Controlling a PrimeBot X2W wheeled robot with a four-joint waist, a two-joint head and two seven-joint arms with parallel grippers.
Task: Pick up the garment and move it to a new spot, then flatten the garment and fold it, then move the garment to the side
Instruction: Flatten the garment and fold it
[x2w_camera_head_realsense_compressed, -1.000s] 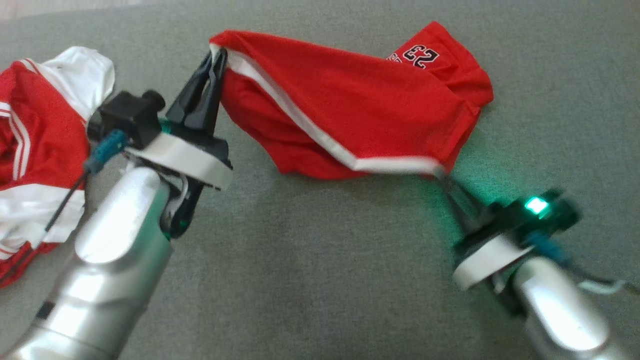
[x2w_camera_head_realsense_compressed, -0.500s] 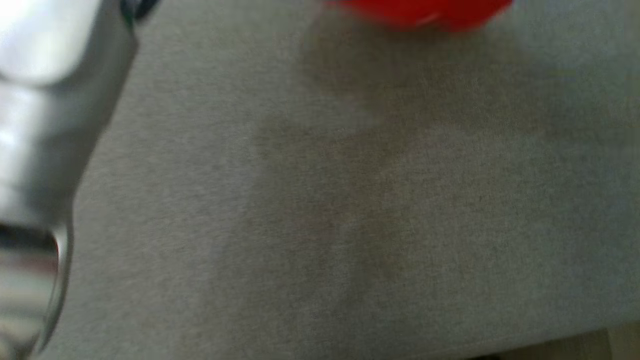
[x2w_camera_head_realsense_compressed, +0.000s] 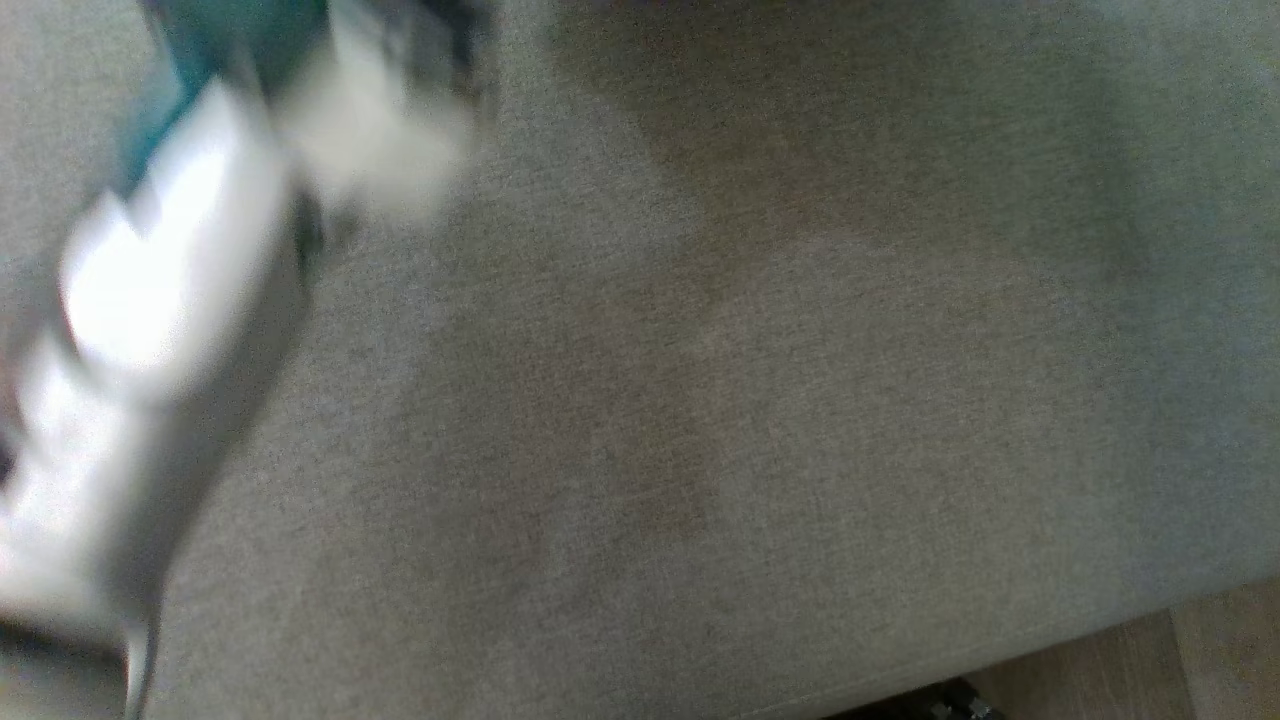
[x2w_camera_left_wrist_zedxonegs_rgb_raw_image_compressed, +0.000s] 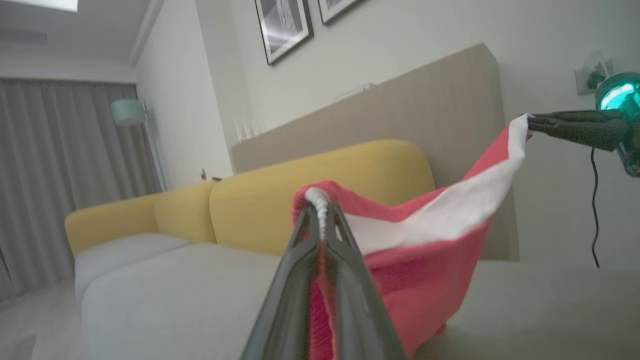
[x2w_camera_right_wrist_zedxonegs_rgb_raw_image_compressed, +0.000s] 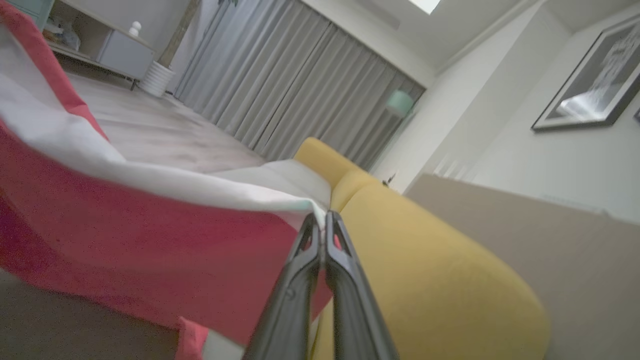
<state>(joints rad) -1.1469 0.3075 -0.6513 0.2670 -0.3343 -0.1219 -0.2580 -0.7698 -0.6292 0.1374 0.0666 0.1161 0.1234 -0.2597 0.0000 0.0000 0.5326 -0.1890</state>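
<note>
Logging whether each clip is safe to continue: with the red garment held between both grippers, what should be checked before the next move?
1. Left gripper shut on the white band of the red garment: ok.
2. Right gripper shut on the band's other end: ok.
3. Band taut between them: not ok, it sags.
4. Garment's lower edge off the grey surface: cannot tell.
5. Head view sharp: not ok, blurred.
</note>
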